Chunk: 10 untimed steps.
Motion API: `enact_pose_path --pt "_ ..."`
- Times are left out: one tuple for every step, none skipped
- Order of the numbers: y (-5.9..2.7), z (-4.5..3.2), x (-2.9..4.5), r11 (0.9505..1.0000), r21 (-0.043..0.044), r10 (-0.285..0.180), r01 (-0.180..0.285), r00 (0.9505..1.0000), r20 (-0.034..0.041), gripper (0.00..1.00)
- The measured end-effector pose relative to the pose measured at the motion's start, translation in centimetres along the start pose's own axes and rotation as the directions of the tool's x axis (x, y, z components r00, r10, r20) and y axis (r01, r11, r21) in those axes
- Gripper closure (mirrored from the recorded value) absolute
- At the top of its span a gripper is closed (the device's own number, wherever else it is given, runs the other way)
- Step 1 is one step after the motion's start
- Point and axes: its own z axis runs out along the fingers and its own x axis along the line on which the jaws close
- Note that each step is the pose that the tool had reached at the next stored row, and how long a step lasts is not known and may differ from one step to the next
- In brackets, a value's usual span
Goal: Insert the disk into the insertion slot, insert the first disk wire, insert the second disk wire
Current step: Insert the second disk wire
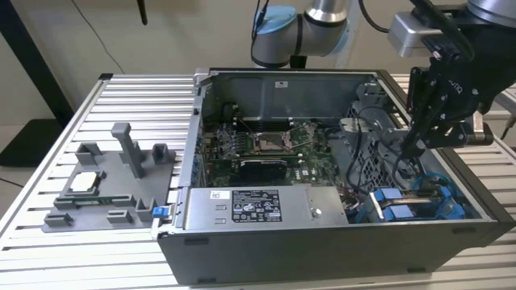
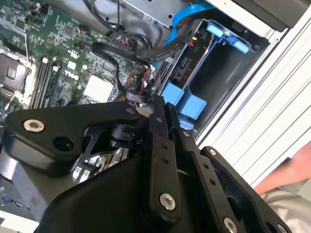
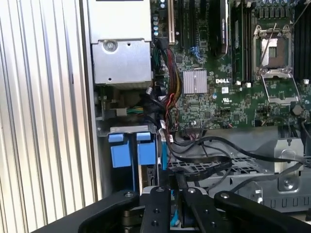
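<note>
My gripper [image 1: 405, 151] hangs inside the open computer case at the exterior view's right, just above the drive cage. In the second wrist view its two fingers [image 2: 154, 126] are pressed together, shut on the connector end of a flat black disk wire [image 2: 108, 54] that loops back over the motherboard. The disk [image 2: 178, 68] sits on edge inside the insertion slot [image 2: 221, 73], its connector side facing the gripper. Blue carrier tabs [image 1: 395, 204] [image 3: 131, 151] mark that bay. A blue cable [image 2: 194, 14] runs past the cage. In the first wrist view my gripper [image 3: 172, 189] stands close beside the tabs.
The grey labelled power-supply box [image 1: 266, 208] fills the case's near corner, and the motherboard [image 1: 266, 148] lies behind it. Loose black cables [image 3: 209, 155] drape over the metal cage. A grey fixture [image 1: 113, 181] stands on the slatted table [image 1: 48, 241]. A person's arm [image 2: 286, 177] is beside the case.
</note>
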Motion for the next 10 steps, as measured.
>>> enact_pose_path --pt "0.05 0.11 0.01 1.0 0.0006 0.0 0.0 1.0 -0.003 1.0" --pt "0.07 0.2 0.02 1.0 0.0008 0.0 0.0 1.0 -0.0045 1.0" --pt "0.08 0.27 0.02 1.0 0.0011 0.0 0.0 1.0 -0.0053 1.0" --pt "0.1 0.33 0.03 1.0 0.0013 0.0 0.0 1.0 -0.0056 1.0" --pt "0.11 0.4 0.03 1.0 0.0014 0.0 0.0 1.0 -0.0057 1.0" --pt "0.12 0.47 0.04 1.0 0.0014 0.0 0.0 1.0 -0.0057 1.0" --pt "0.12 0.51 0.05 1.0 0.0014 0.0 0.0 1.0 -0.0058 1.0" --pt "0.12 0.54 0.05 1.0 0.0014 0.0 0.0 1.0 -0.0059 1.0" --pt "0.12 0.56 0.05 1.0 0.0014 0.0 0.0 1.0 -0.0059 1.0" --pt "0.12 0.56 0.05 1.0 0.0014 0.0 0.0 1.0 -0.006 1.0"
